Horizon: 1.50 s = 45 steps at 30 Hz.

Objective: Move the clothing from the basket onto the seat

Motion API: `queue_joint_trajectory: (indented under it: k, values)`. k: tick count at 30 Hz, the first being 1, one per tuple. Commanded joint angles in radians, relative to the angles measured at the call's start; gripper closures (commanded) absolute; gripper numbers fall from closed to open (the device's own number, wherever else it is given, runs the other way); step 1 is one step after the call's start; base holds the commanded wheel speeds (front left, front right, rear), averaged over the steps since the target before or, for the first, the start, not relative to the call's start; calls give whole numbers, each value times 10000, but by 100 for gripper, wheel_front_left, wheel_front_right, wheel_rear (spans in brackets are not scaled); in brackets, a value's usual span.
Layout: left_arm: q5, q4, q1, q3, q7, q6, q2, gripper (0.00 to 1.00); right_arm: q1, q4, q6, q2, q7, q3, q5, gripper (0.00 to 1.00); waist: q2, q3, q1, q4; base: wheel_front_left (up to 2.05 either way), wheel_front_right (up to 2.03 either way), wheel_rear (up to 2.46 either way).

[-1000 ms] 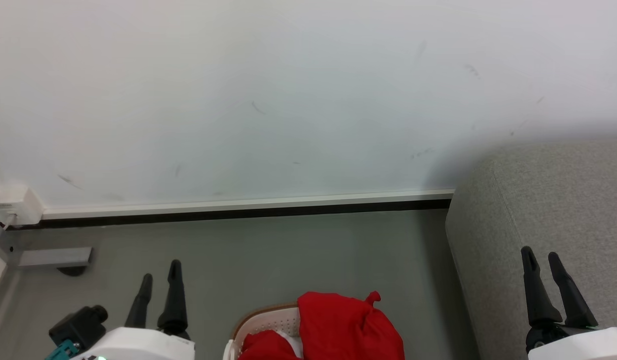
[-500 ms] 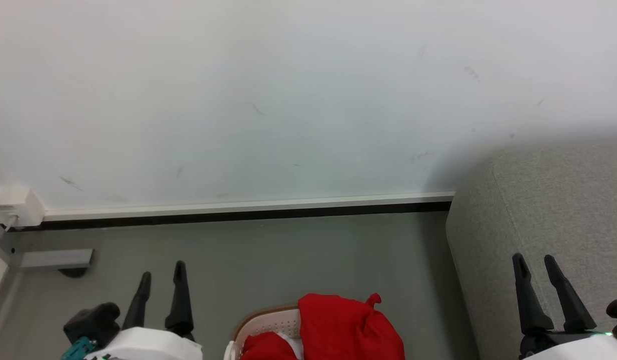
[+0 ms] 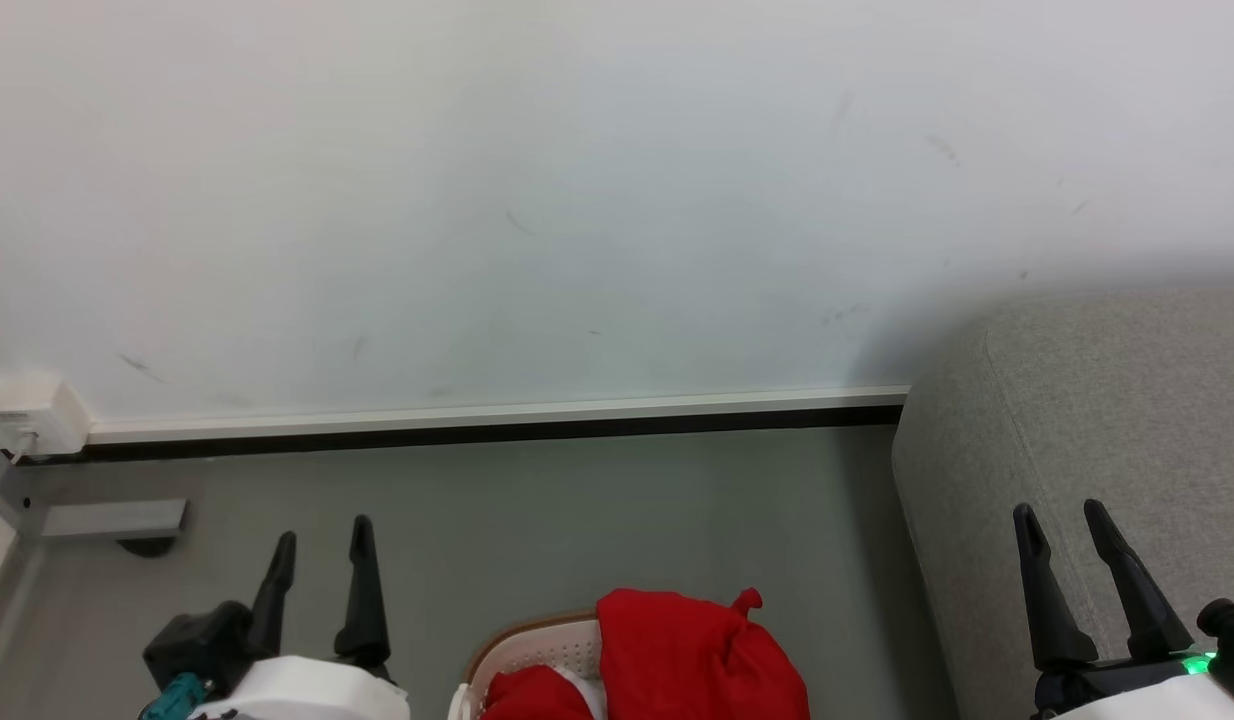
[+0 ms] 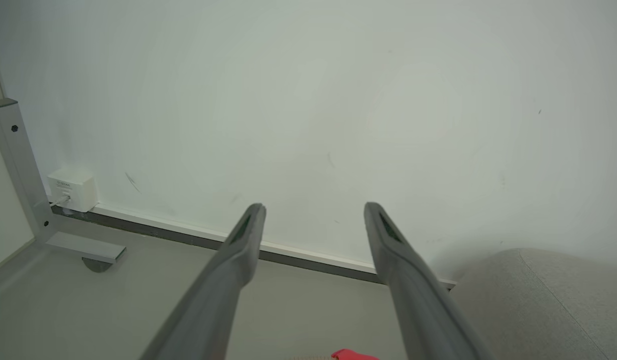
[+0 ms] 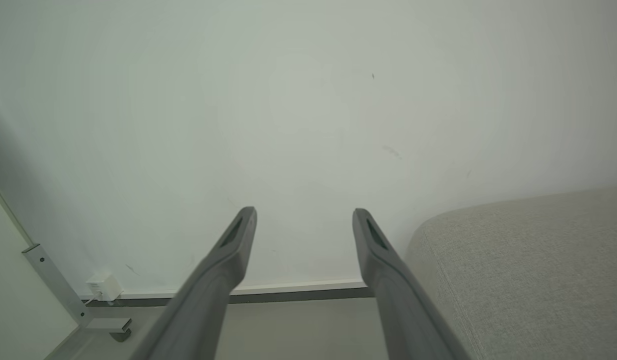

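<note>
**Clothing (image 3: 692, 655) heaped in the laundry basket (image 3: 542, 645) — both pincers empty**

The red garments sit piled in the basket at the bottom of the head view, the heap rising above the brown rim. None of it is on the sofa (image 3: 1107, 400), which stands just to the right of the basket.

The step in hand looks like the first reach. To do it well, a pincer should tip downward and come in over the top of the heap, not from the side where the rim would catch it. A thick fold near the raised red tip seems the safest bite. The cloth will sag, so it needs lifting well clear of the rim before swinging right to the sofa.

The left pincer (image 3: 323, 532) hovers over the grey floor (image 3: 577, 520) left of the basket, fingers spread with nothing between them. The right pincer (image 3: 1059, 510) hangs before the sofa's rounded end, jaws likewise wide and empty. Both wrist views look along the fingers at the white wall (image 3: 577, 200) — neither arm is aimed at the heap yet.
</note>
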Motion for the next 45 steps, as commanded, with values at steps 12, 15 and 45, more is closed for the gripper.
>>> queue_joint_trajectory:
  k: [12,15,45]
  values:
    - [1296,-28,-28,-37,-332,130,43,0,-38,-365,-17,-178,-349,93,-978,0,0,-35,0,-6,0,0,0]
    - [1524,8,-41,-51,-380,153,37,0,-15,-405,-17,-191,-414,123,-1126,0,0,-41,0,-10,0,0,0]
    - [2976,190,-130,-41,-732,122,-14,0,-1,-456,-21,-148,-779,3,-1884,0,0,-14,0,-31,0,0,0]
